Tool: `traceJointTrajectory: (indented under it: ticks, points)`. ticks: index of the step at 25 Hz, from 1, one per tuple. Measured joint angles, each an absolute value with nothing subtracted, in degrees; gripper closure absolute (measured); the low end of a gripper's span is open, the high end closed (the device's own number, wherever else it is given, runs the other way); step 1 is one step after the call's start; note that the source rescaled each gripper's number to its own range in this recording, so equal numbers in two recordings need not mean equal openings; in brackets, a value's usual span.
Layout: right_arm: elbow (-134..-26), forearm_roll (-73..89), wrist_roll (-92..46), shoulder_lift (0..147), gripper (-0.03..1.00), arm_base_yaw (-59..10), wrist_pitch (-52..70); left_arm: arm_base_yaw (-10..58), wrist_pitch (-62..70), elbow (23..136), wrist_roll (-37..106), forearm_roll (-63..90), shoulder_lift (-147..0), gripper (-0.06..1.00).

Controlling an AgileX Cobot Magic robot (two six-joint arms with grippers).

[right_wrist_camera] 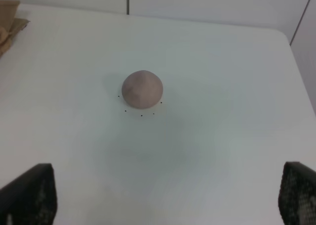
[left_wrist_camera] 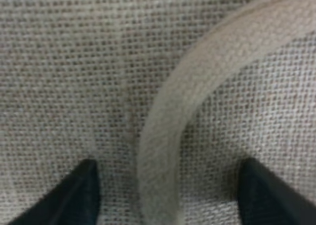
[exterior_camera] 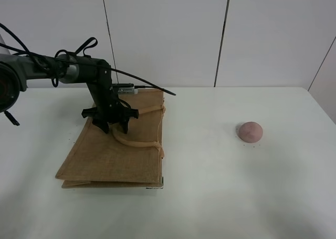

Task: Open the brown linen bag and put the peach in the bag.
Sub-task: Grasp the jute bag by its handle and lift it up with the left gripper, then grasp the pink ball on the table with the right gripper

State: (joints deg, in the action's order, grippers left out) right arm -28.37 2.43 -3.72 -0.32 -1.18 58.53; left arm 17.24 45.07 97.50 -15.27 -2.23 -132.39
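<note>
Left gripper, jaws spread, sits low over the flat-lying brown linen bag, straddling a beige handle without clasping it. Right gripper hangs wide open and empty over the white table, facing the peach, which sits well apart from the bag. Pale wall panels stand behind.

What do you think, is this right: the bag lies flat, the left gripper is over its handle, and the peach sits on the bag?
No. The peach is not on the brown linen bag; it sits on the table, apart, right of the bag in the exterior high view. The rest holds.
</note>
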Motion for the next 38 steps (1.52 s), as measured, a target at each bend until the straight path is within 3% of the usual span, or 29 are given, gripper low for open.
traceJointTrajectory:
  ticks: [2,4,5,6,18,31,38]
  points:
    - [-28.37,2.43,-3.72,-0.32,-0.03,-1.18,58.53,17.24,45.5,97.62,-15.27,-2.83,-132.39,0.37]
    - [-28.37,2.43,-3.72,-0.32,-0.03,-1.18,58.53,17.42,46.89,98.3,-15.27,-3.69,-132.39,0.75]
    - [-28.37,2.43,-3.72,-0.32,-0.03,-1.18,58.53,17.5,47.66,98.68,-15.27,-3.99,-132.34,0.89]
    - [-28.37,2.43,-3.72,-0.32,-0.03,-1.18,58.53,17.55,48.84,99.34,-15.27,-4.68,-132.34,0.94]
    - [-28.37,2.43,-3.72,-0.32,-0.03,-1.18,58.53,17.55,63.2,114.73,-14.57,-4.25,-120.83,0.94]
    - [-28.37,2.19,-3.72,-0.08,-0.03,-1.18,58.53,17.37,65.49,115.39,-10.06,0.0,-104.45,0.94]
    - [-29.97,2.78,-3.72,14.83,-0.03,-1.18,56.59,17.37,66.57,115.39,-9.75,0.0,-102.43,0.94]
